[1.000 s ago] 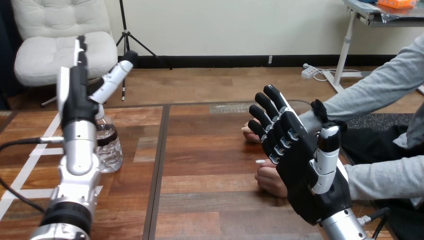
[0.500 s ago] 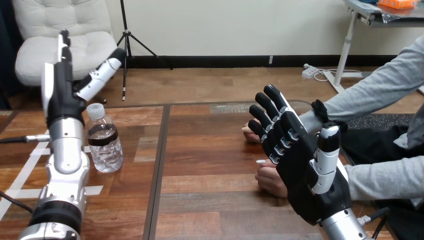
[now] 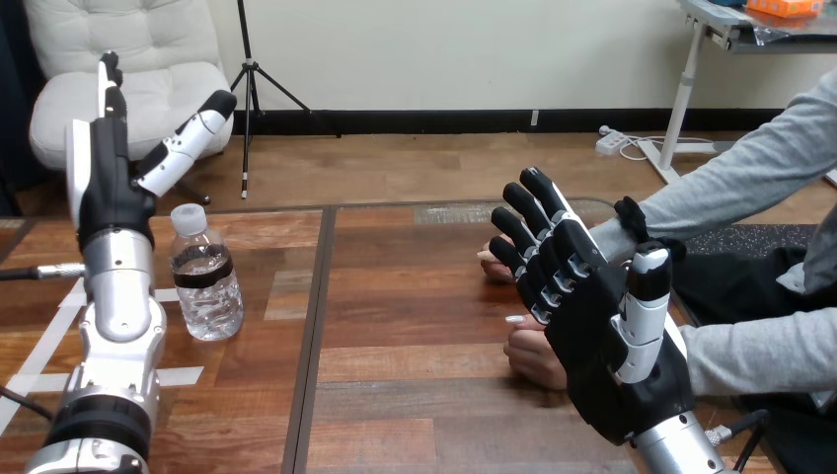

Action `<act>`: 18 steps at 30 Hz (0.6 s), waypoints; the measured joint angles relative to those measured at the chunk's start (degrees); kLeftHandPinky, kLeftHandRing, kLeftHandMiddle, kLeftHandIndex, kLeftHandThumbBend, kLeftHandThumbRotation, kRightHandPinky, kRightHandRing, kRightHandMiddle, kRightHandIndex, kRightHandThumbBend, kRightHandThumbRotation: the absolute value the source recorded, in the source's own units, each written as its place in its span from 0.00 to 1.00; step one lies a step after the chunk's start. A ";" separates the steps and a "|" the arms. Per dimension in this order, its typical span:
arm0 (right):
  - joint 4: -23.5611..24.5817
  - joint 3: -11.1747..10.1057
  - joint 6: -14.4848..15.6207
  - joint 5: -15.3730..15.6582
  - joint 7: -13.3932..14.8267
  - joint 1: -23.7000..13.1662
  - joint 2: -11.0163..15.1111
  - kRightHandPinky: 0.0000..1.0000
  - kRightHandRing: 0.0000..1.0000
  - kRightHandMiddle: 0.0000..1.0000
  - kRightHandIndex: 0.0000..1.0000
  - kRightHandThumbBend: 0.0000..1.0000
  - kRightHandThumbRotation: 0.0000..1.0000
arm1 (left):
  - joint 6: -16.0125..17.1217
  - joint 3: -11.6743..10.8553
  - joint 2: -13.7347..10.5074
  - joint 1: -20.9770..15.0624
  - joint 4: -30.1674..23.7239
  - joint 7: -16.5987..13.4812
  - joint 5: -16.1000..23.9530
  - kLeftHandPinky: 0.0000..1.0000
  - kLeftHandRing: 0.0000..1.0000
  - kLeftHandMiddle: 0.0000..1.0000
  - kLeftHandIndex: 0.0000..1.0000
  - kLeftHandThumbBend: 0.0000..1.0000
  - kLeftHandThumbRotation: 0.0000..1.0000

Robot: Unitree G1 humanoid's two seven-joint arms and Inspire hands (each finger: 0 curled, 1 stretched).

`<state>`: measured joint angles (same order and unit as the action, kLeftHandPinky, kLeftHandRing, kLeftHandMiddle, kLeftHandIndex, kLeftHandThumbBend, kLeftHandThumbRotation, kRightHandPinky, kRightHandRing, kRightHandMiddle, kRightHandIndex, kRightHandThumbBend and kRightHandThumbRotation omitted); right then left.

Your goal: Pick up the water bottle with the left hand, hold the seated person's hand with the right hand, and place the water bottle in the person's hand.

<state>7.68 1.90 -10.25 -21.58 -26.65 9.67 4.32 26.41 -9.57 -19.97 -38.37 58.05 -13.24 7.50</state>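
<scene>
Since a second ago the left hand (image 3: 104,193) has swung toward the left edge of the table (image 3: 415,296), clear of the one water bottle (image 3: 205,281) that its forearm (image 3: 120,296) then overlapped. The bottle stands upright toward the far-left corner, just right of the forearm and lower than the hand, untouched. That hand is raised, fingers straight and thumb spread wide, holding nothing. The right hand (image 3: 592,316) has not moved. Its fingers are splayed open near the right edge, in front of the person's two hands, a far hand (image 3: 491,262) and a near hand (image 3: 538,357) – contact cannot be told.
</scene>
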 measured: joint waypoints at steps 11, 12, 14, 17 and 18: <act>0.00 0.00 0.00 0.00 -0.03 0.00 -0.02 1.00 1.00 1.00 1.00 1.00 1.00 | -1.24 0.27 -0.93 -0.06 0.01 0.36 0.07 1.00 1.00 1.00 1.00 1.00 0.50; 0.00 0.00 0.00 0.00 -0.03 0.00 -0.02 1.00 1.00 1.00 1.00 1.00 1.00 | -1.53 0.32 -1.07 -0.08 0.03 0.52 0.08 1.00 1.00 1.00 1.00 1.00 0.49; 0.00 0.00 0.00 0.00 -0.03 0.00 -0.02 1.00 1.00 1.00 1.00 1.00 1.00 | -2.11 0.46 -1.36 -0.10 0.08 0.83 0.14 1.00 1.00 1.00 1.00 1.00 0.48; 0.00 0.00 0.00 0.00 -0.03 0.00 -0.02 1.00 1.00 1.00 1.00 1.00 1.00 | -2.97 0.76 -1.79 -0.21 0.35 0.97 0.45 1.00 1.00 1.00 1.00 1.00 0.46; 0.00 0.00 0.00 0.00 -0.03 0.00 -0.02 1.00 1.00 1.00 1.00 1.00 1.00 | -3.23 0.82 -1.90 -0.31 0.51 0.98 0.56 1.00 1.00 1.00 1.00 1.00 0.46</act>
<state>7.68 1.90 -10.25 -21.58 -26.68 9.67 4.30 23.18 -8.75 -21.87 -38.68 58.56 -12.26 8.05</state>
